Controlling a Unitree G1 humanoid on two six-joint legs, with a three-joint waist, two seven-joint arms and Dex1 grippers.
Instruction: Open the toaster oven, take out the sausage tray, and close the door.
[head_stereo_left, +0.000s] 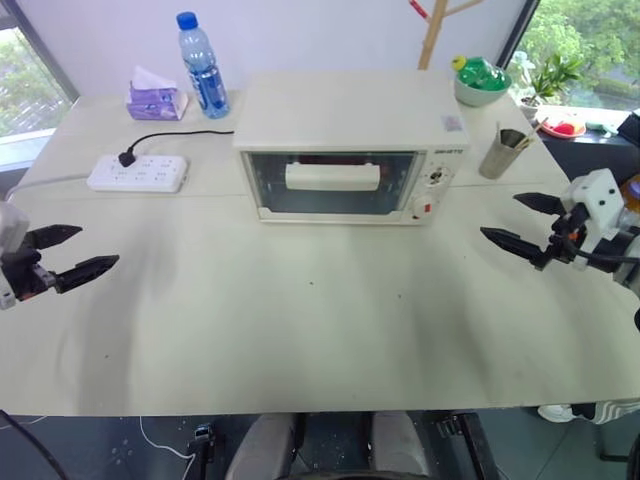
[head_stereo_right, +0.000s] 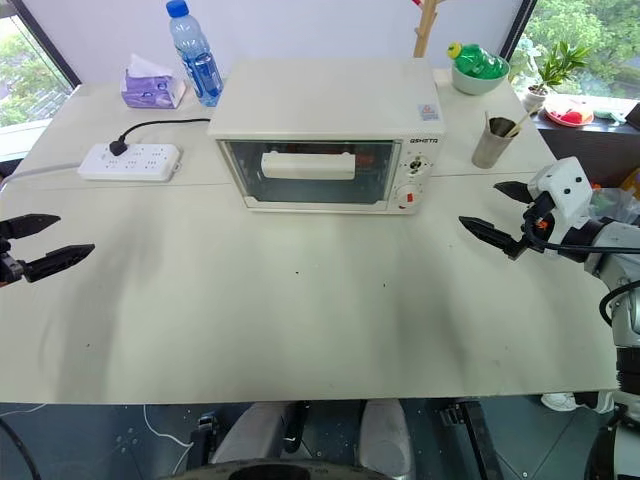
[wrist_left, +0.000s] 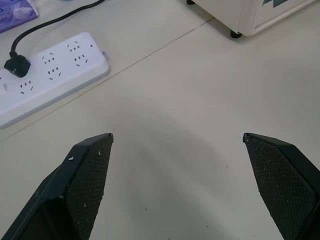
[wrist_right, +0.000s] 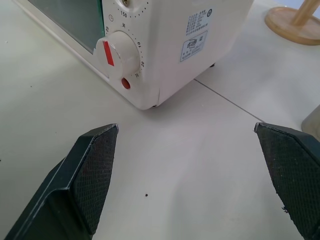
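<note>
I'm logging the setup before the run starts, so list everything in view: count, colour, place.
toaster oven: one, cream-white, centre back of the table, door shut
table: one, off-white, under everything
power strip: one, white with a black plug in it, left of the oven
water bottle: one, clear with blue cap, back left
tissue pack: one, purple, left of the bottle
bowl: one, pale green, holding a green bottle, back right
metal cup: one, silver, right of the oven
wooden stand: one, light wood, behind the oven
left gripper: one, black, open, hanging over the table's left edge
right gripper: one, black, open, hanging over the table's right edge
</note>
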